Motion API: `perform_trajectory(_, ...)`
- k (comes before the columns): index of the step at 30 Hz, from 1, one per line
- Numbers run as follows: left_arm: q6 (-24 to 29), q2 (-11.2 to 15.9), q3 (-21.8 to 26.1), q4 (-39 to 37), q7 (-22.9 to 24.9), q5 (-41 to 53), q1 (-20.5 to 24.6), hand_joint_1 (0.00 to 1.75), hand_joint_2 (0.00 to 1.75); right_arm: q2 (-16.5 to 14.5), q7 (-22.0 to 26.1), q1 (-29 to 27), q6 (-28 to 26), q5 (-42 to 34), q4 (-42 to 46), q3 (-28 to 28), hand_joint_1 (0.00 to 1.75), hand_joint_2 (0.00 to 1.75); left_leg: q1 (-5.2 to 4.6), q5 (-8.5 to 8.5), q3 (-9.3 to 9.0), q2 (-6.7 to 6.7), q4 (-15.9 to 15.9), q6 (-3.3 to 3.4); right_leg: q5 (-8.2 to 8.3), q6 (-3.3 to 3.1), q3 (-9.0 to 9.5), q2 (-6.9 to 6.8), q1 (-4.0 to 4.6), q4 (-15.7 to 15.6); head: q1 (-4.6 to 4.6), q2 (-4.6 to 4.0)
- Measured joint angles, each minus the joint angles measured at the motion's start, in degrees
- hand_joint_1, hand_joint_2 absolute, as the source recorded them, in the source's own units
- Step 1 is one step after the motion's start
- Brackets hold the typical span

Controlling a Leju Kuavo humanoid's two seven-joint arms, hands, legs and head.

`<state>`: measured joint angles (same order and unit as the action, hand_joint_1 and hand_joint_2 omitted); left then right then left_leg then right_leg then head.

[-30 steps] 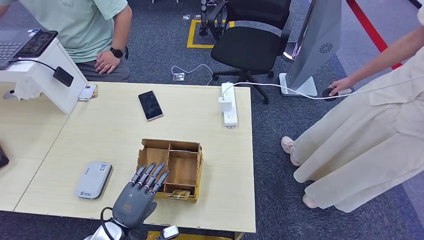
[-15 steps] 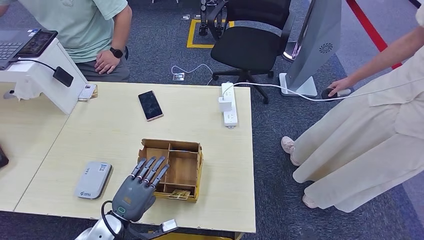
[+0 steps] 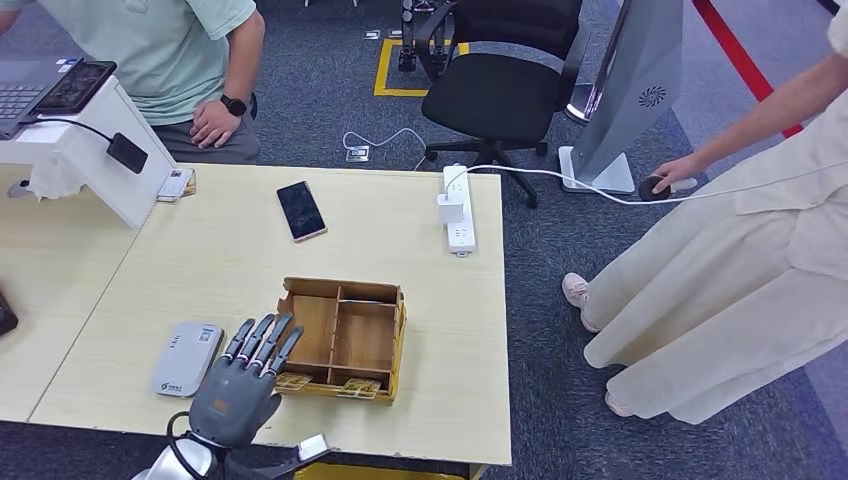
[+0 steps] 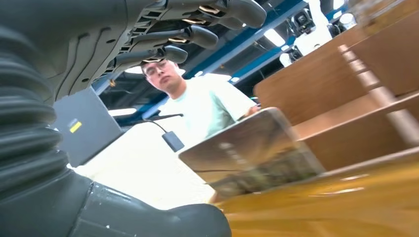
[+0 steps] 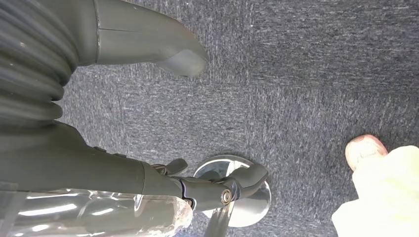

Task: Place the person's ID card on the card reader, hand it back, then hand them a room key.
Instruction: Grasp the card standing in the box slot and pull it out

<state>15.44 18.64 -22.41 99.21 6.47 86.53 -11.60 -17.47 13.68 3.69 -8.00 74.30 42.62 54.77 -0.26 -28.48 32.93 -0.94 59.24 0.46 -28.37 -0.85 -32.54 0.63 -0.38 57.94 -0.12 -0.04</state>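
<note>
Grey L hand (image 3: 235, 400) now nearer card reader (image 3: 187, 358)

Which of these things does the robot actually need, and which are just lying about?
For the job:
card reader
box with cards
left hand

Lying about:
phone
power strip
chair
laptop

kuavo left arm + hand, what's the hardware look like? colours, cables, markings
Left hand: matte dark grey shell with a small orange marking on its back, darker segmented fingers with lighter bands. A grey ribbed cover sits at the wrist, a black cable loops beside it, and the forearm is white.
</note>
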Motion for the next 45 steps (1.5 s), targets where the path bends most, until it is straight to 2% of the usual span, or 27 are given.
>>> perform_trajectory(4, -0.28, 2.51, 0.0, 0.19, 3.53, 0.0, 0.27, 0.0, 1.75, -0.11, 0.14, -0.03, 0.0, 0.24, 0.26, 0.13, 0.0, 1.75, 0.03, 0.01, 0.0, 0.0, 0.0, 0.0, 0.0, 0.0, 0.0, 0.01, 0.02, 0.0, -0.01, 0.0)
perform_trajectory(6, -0.14, 3.36, -0.01, 0.2, 3.67, 0.0, 0.4, 0.0, 1.75, -0.14, 0.29, -0.02, 0.0, 0.28, 0.31, 0.24, 0.0, 1.75, 0.02, 0.01, 0.0, 0.0, 0.0, 0.0, 0.0, 0.0, 0.01, 0.0, 0.02, 0.01, -0.04, 0.0)
perform_trajectory(14, -0.27, 4.16, -0.12, 0.18, 3.04, 0.0, 0.71, 0.0, 1.75, -0.2, 0.79, 0.1, -0.01, 0.24, 0.31, 0.41, 0.0, 1.75, 0.01, -0.01, 0.01, 0.0, 0.0, 0.0, 0.0, 0.0, 0.01, 0.01, 0.01, 0.0, -0.04, -0.01)
perform_trajectory(23, -0.27, 4.04, -0.15, 0.2, 1.05, 0.0, 0.38, 0.0, 1.75, -0.21, 0.79, 0.15, -0.02, 0.08, 0.31, 0.52, 0.0, 1.75, 0.01, -0.01, 0.01, 0.0, 0.0, -0.01, 0.0, 0.0, 0.01, 0.01, 0.01, 0.0, -0.03, 0.0)
perform_trajectory(29, -0.61, 2.09, 0.6, 0.73, -3.93, 0.0, -2.85, 0.0, 1.75, -0.21, 0.81, 0.15, 0.03, -0.05, 0.31, 1.09, 0.0, 1.75, 0.01, -0.02, 0.01, 0.0, 0.0, -0.01, -0.01, -0.01, 0.01, 0.01, 0.01, 0.0, -0.04, 0.0)
perform_trajectory(45, -0.56, 0.2, 1.54, 1.47, -5.17, 0.0, -4.18, 0.0, 1.75, -0.22, 0.88, 0.18, 0.11, 0.09, 0.37, 1.27, 0.0, 1.75, 0.01, -0.01, 0.0, 0.0, 0.0, -0.01, -0.01, -0.01, 0.01, 0.0, 0.01, 0.0, -0.04, 0.0)
